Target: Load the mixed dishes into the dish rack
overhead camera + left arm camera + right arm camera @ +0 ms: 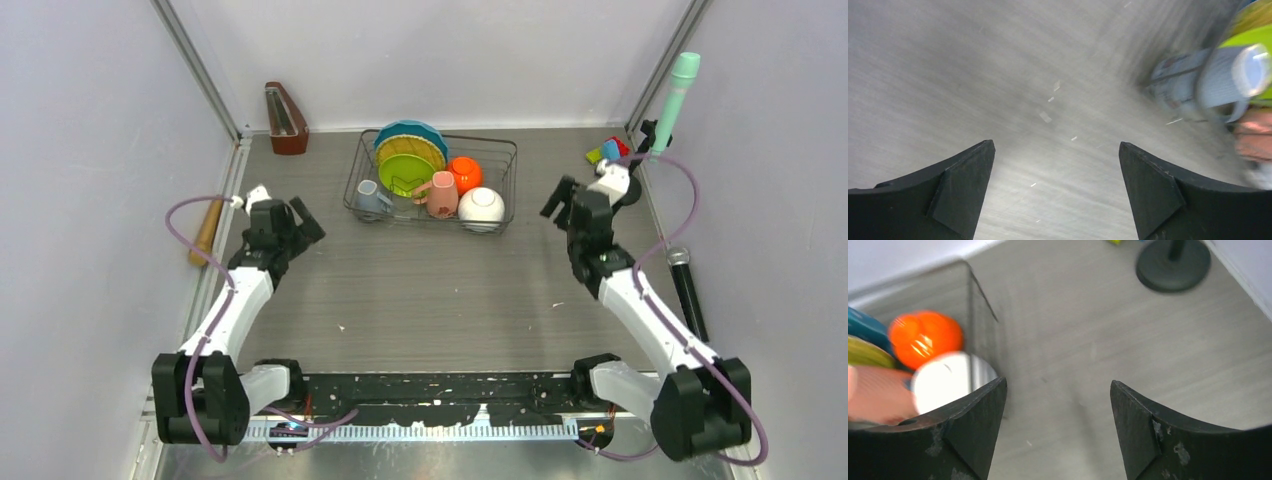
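Here, stretched forward on either side of the dish rack (505,150), left tool (304,222) and right tool (560,199) gape open, empty.

In the top external view you get bright, even, diffuse light from above, a sharp picture throughout, only a soft shadow around the dish rack (510,170), and a small highlight on the white bowl (481,207). In the left wrist view you have heavy motion blur: the table (998,75) smears into streaks and the small pale grey-blue cup (1218,80) and pink mug (1255,140) lose their outlines, while the left gripper (1056,144) renders sharp. In the right wrist view the blur is milder: the orange bowl (923,337) and white bowl show glare patches and soft edges, and the right gripper (1058,381) is crisp.
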Controlling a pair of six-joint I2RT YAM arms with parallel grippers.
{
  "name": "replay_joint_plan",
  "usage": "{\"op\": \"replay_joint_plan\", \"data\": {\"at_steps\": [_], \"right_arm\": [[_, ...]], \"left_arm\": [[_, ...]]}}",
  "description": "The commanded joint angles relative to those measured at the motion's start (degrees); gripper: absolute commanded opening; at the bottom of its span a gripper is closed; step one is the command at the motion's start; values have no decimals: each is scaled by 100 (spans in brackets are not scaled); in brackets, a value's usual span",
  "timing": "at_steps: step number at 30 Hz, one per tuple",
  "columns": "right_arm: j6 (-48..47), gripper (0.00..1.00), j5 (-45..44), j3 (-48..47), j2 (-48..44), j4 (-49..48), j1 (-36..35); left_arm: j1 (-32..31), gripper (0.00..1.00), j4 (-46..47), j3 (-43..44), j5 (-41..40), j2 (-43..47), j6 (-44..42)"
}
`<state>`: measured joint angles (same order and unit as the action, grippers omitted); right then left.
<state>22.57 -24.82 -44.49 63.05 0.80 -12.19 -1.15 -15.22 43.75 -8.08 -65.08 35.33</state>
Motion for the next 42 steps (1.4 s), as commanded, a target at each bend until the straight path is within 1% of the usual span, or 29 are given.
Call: {"op": "replay_joint_plan", "data": {"at_steps": [1,2,3,4,5,6,8,10,12,13,15,16,18,19,20,22,25,26,27,30,32,33,34,35,36,38,39,41,42], "right_arm": [[-500,79,-138,1358,-848,-1442,6],[-517,78,-50,1837,-948,-1736,6],[-600,76,181,2106,-1081,-2430,10],[-796,75,277,2613,-1113,-2810,7],[-876,73,432,2837,-1100,-3632,6],[-1072,73,459,3191,-1057,-3970,6],[-1224,73,206,3358,-805,-4710,6],[-1393,75,-102,3236,-334,-4754,21],[-1552,77,-320,3071,141,-4867,131],[-1566,78,-347,3039,302,-5014,254],[-1457,81,-443,2795,502,-4756,433],[-1376,81,-143,2651,600,-4644,545],[-1240,81,228,2509,657,-4432,815],[-1187,81,318,2507,648,-4405,926],[-1186,81,480,2533,626,-4490,963],[-1285,79,753,2630,515,-4455,991],[-1383,83,1010,2697,563,-4072,990],[-1327,83,999,2782,811,-4448,994],[-1343,90,962,2837,980,-4716,987],[-1538,97,843,2654,1463,-4892,999],[-1521,97,549,2746,2059,-5668,1016],[-1486,99,344,2843,2604,-6502,1021],[-1485,99,209,2846,2676,-6486,1013],[-1343,99,191,2708,2502,-5926,1024],[-1395,100,220,2612,2511,-5754,1047],[-1391,100,259,2529,2599,-5763,1053],[-1411,100,348,2582,2566,-5809,1052],[-1548,100,601,2557,2603,-5783,1036],[-1550,100,671,2515,2570,-5691,1043]], "left_arm": [[-8,100,545,-606,-730,500,-298],[-8,100,601,-690,-796,588,-410],[-8,100,767,-839,-874,659,-555],[-8,100,1038,-1053,-966,751,-763],[-8,100,1271,-1229,-1035,849,-994],[-8,100,1668,-1447,-1067,942,-1242],[-8,100,2575,-1945,-852,1142,-1623],[-8,100,3680,-2484,-678,1090,-1686],[-8,98,4786,-2910,-737,724,-1869],[-8,97,5228,-3041,-774,449,-1996],[-8,97,6006,-3163,-697,-219,-2097],[-8,97,6457,-3073,-564,-573,-2193],[-8,97,5129,-2383,-339,-778,-2332],[-8,94,5122,-2273,-357,-890,-2336],[-8,92,5423,-2307,-411,-1049,-2413],[-8,91,5129,-2256,-331,-980,-2406],[-8,91,5521,-2450,-287,-916,-2422],[-8,91,5462,-2466,-258,-859,-2403],[-8,91,5521,-2512,-233,-824,-2408],[-8,91,5861,-2665,-88,-809,-2587],[-8,88,6278,-2774,59,-885,-2843],[-8,88,6548,-2858,110,-972,-2959],[-15,87,6930,-2967,152,-1152,-3070],[-9,88,7406,-3055,147,-1503,-3106],[-8,88,7954,-3119,179,-1910,-3122],[-13,88,9128,-3159,337,-2723,-3222],[-9,89,8805,-3152,294,-2623,-3222],[-8,88,7441,-2805,-71,-2080,-3025],[-13,97,7202,-2595,-174,-2184,-2944]]}}
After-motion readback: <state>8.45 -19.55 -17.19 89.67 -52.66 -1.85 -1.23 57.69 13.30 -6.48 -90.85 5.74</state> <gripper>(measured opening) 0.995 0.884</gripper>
